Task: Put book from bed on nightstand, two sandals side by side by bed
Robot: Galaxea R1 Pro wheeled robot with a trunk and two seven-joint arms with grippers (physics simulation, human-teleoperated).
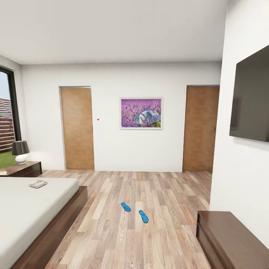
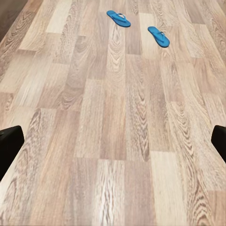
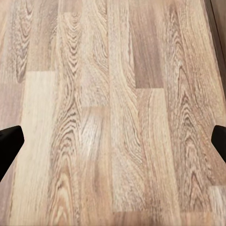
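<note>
On the pale mattress of the bed (image 1: 26, 213), near its far end, lies the book (image 1: 37, 183), flat and small. Past the bed's far corner stands the dark wooden nightstand (image 1: 23, 170). Two blue sandals (image 1: 126, 206) (image 1: 143, 216) lie apart on the plank floor, right of the bed's foot. The left wrist view also catches the sandals (image 2: 118, 18) (image 2: 158, 36), far ahead of my left gripper (image 2: 113, 146), which hangs open over bare floor. My right gripper (image 3: 113, 146) is open too, above floor planks, with nothing between its fingers.
A lamp (image 1: 20, 151) sits on the nightstand. A long low dark dresser (image 1: 231, 239) runs along the right wall under a black TV (image 1: 252, 101). Two wooden doors (image 1: 77, 128) (image 1: 200, 128) and a purple painting (image 1: 141, 113) are on the far wall. A window is at far left.
</note>
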